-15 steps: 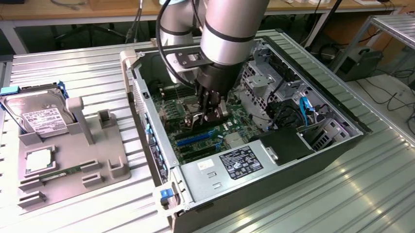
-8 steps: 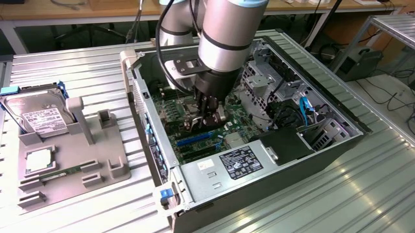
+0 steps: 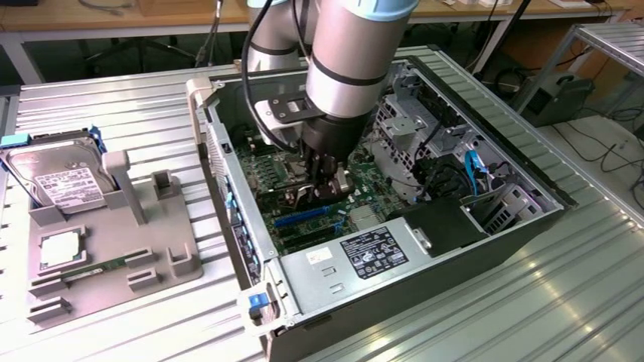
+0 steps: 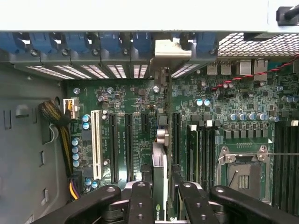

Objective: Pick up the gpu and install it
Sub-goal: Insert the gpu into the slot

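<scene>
Drive cage (image 3: 405, 124), power supply (image 3: 375, 253) beside claw (image 3: 324, 188)

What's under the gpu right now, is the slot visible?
The gpu, edge-on in the gripper, stands over the motherboard, with black slots showing on either side. Whatever lies directly beneath is covered by the card, so seating cannot be judged.

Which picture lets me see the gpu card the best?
The wrist view: the gpu sits edge-on in the gripper, down at the motherboard. In the exterior view the gripper hides most of it.
</scene>
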Controlling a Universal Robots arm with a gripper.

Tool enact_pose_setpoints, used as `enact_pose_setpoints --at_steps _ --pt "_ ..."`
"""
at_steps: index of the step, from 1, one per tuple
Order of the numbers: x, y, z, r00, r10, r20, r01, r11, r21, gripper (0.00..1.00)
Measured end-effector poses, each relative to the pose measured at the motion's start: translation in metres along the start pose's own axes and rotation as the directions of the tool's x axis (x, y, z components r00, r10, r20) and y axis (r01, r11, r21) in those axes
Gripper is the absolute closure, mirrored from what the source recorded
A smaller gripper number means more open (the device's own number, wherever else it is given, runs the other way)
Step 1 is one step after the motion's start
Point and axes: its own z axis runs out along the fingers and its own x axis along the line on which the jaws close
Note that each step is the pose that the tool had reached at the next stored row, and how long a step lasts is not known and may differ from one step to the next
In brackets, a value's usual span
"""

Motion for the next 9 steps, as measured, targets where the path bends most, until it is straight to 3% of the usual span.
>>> enact_pose_setpoints --at_steps 9 --pt "0.0004 0.0008 0.0056 1.0 -0.002 0.0007 0.002 0.9996 0.0281 0.74"
